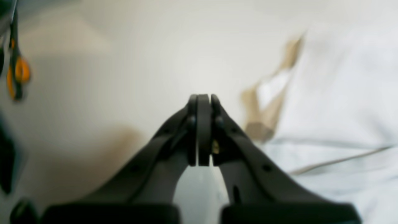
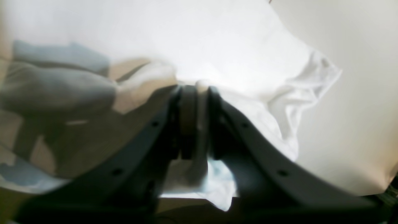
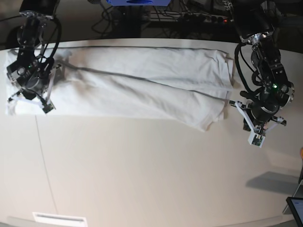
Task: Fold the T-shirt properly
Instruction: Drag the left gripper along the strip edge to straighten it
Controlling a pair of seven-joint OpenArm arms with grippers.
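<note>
The white T-shirt (image 3: pixel 142 90) lies as a long band across the back of the table (image 3: pixel 142 175), wrinkled, with a crease running along it. My right gripper (image 3: pixel 23 92) hangs over its left end. In the right wrist view a fold of the T-shirt (image 2: pixel 233 46) fills the narrow gap between the jaws of the right gripper (image 2: pixel 200 90). My left gripper (image 3: pixel 261 124) stands just off the shirt's right end, over bare table. In the left wrist view the left gripper (image 1: pixel 203 99) is shut with nothing in it, and the T-shirt (image 1: pixel 342 93) lies to its right.
Orange-handled scissors (image 1: pixel 17 74) lie at the far left of the left wrist view. A dark screen's corner (image 3: pixel 296 208) shows at the base view's lower right. Cables (image 3: pixel 189 16) run behind the table's back edge.
</note>
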